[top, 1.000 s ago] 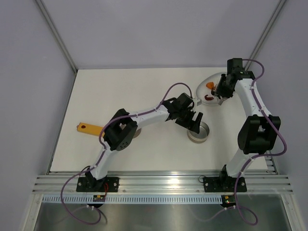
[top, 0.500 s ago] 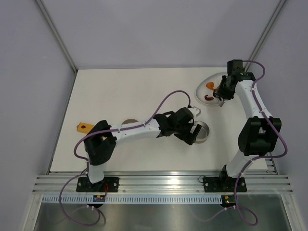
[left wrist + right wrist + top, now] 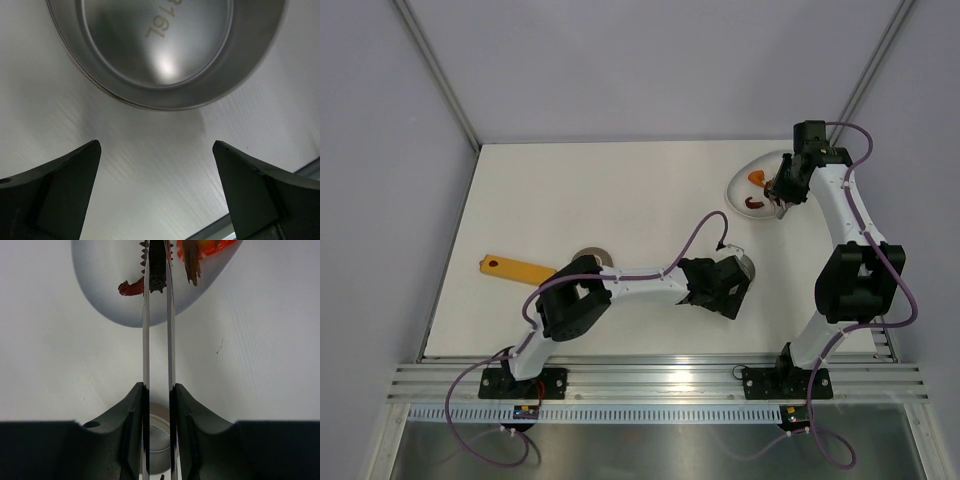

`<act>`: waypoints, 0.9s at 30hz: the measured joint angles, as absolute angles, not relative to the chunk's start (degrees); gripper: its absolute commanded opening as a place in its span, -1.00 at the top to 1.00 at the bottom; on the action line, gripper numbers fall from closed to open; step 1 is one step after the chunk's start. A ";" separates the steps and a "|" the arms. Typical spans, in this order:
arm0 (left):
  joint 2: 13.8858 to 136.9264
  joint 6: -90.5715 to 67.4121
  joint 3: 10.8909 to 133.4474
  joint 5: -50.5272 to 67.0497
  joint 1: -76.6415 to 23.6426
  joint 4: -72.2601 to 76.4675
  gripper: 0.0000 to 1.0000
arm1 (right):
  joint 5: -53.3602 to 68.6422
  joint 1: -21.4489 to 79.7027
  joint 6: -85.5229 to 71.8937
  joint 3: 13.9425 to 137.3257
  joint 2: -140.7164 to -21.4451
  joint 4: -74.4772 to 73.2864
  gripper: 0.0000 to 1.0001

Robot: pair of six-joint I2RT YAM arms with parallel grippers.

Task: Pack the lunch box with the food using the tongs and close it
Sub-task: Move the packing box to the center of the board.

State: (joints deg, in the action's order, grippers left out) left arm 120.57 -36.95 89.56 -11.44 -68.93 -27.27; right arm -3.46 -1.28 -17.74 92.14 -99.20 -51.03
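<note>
The lunch box (image 3: 160, 50), a round steel tin, stands empty on the table just ahead of my left gripper (image 3: 156, 143). That gripper is open wide, with nothing between its fingers. From above, the left gripper (image 3: 732, 288) sits at the near side of the tin (image 3: 745, 265). The lid (image 3: 590, 257) lies to the left, half hidden by the left arm. My right gripper (image 3: 158, 390) is shut on the tongs (image 3: 145, 340). Their toothed tips reach over the white plate (image 3: 100, 290), next to a dark red piece of food (image 3: 131, 287) and orange pieces (image 3: 210, 247).
A flat orange-yellow block (image 3: 515, 268) lies at the left of the table. The white oval plate (image 3: 738, 182) sits at the back right, under my right gripper (image 3: 781, 192). The metal rail runs along the near edge.
My left gripper has drawn back from the tin toward the near edge and its jaws have spread wider. The right gripper with the tongs has hardly moved.
</note>
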 measured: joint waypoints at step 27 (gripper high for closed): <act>133.36 -44.93 108.40 -18.59 -55.59 -28.18 -0.96 | -3.33 -1.28 -17.74 92.68 -99.07 -52.60 0.42</act>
